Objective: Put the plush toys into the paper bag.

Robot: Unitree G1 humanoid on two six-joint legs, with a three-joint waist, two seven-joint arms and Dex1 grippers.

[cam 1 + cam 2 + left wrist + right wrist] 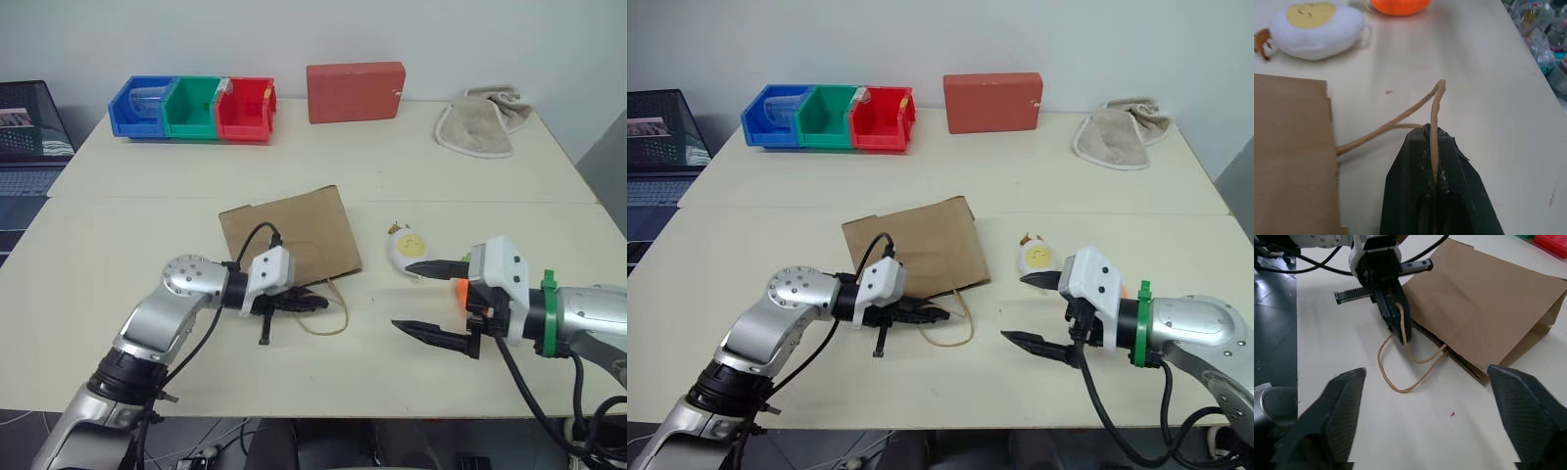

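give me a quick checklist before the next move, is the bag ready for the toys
1. left gripper shut on a handle of the paper bag: ok
2. Bag mouth opened up: not ok, the bag lies flat on the table
3. right gripper open and empty: ok
4. egg plush free on the table beside the bag: ok
5. carrot plush free to grasp: cannot tell, mostly hidden

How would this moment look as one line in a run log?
left hand: shut on brown paper bag's handle | right hand: open, empty | white egg plush, orange plush: on table
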